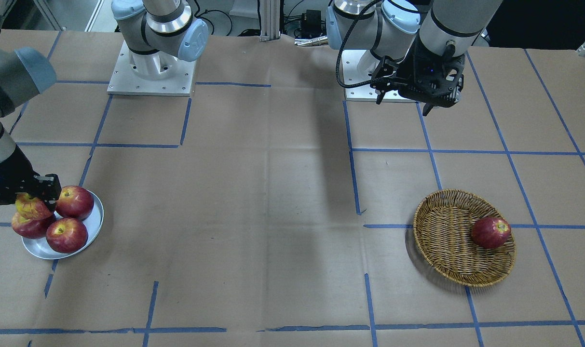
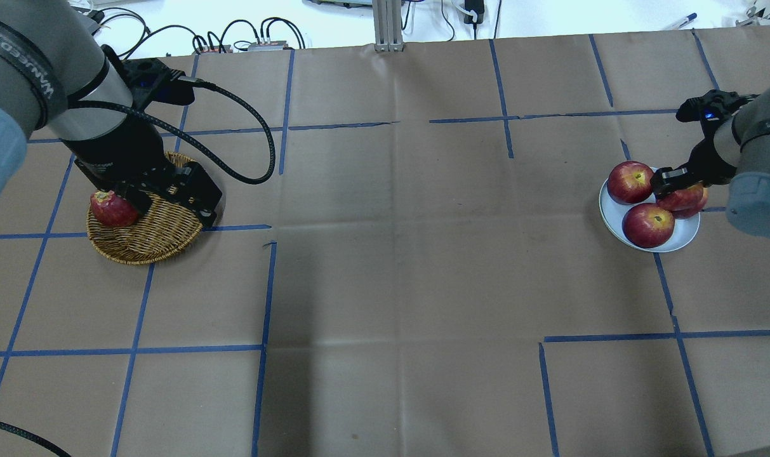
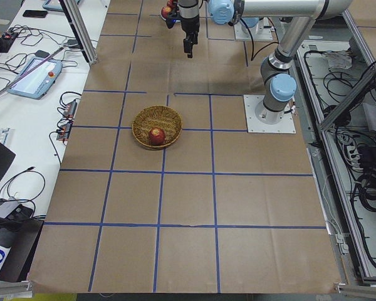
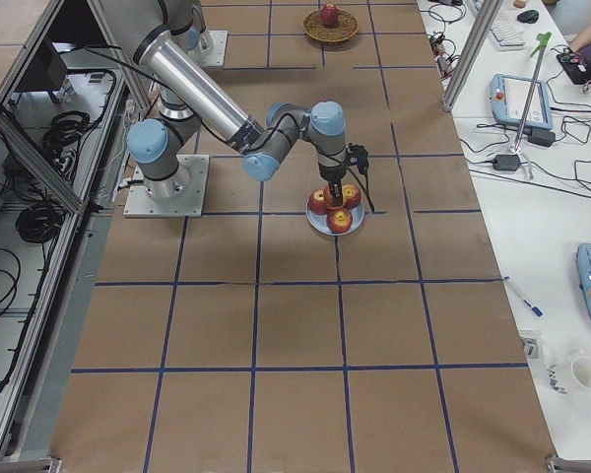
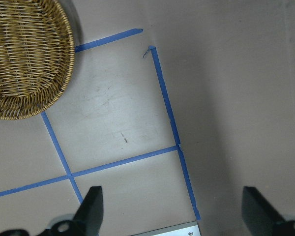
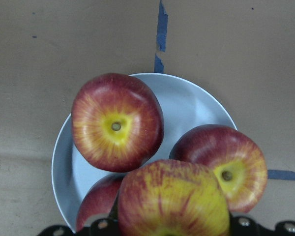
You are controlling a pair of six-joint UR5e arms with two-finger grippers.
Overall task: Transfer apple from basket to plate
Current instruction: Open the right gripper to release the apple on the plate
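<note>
right gripper (image 2: 672,180): clamped on the apple (image 6: 173,199); held low over the plate (image 6: 187,96), above three dark red apples (image 6: 117,123) lying there | left gripper (image 5: 172,204): spread wide, empty; raised over the table (image 5: 226,98) | basket (image 1: 446,241): one dark red apple (image 1: 490,232) inside

1. The left arm stands close to its base, its wrist turned straight down.
2. The left gripper (image 5: 172,191) hangs raised, jaws spread wide, with nothing between them.
3. The right arm stretches far out to its own side, its elbow bent and forearm low, with the wrist pointing down.
4. The right gripper (image 1: 35,198) is closed on the apple (image 6: 172,199), one finger on either side of it.
</note>
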